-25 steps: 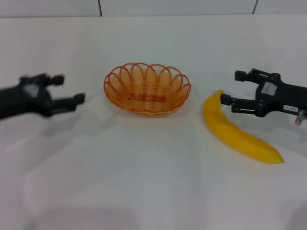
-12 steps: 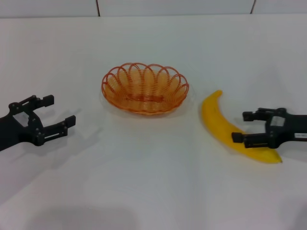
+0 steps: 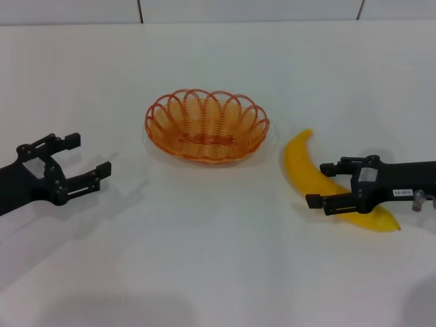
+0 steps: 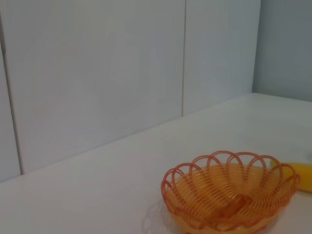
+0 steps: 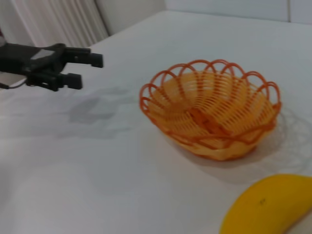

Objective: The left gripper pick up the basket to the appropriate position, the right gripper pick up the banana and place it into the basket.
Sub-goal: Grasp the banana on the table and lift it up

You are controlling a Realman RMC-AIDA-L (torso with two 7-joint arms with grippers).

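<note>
The orange wire basket (image 3: 206, 126) stands upright and empty at the table's middle back. It also shows in the left wrist view (image 4: 229, 195) and the right wrist view (image 5: 209, 112). The yellow banana (image 3: 298, 160) lies on the table to the basket's right; it also shows in the right wrist view (image 5: 268, 204), and its tip shows in the left wrist view (image 4: 303, 175). My right gripper (image 3: 317, 184) is open, its fingers on either side of the banana's near half. My left gripper (image 3: 90, 154) is open and empty, left of the basket and apart from it; it also shows in the right wrist view (image 5: 91, 70).
The white table (image 3: 218, 259) carries only the basket and banana. A white panelled wall (image 4: 97, 73) stands behind the table's far edge.
Both grippers have come down and toward the front of the table. The right gripper has then slid left along the banana to straddle it. The left gripper has hardly moved in the last half second.
</note>
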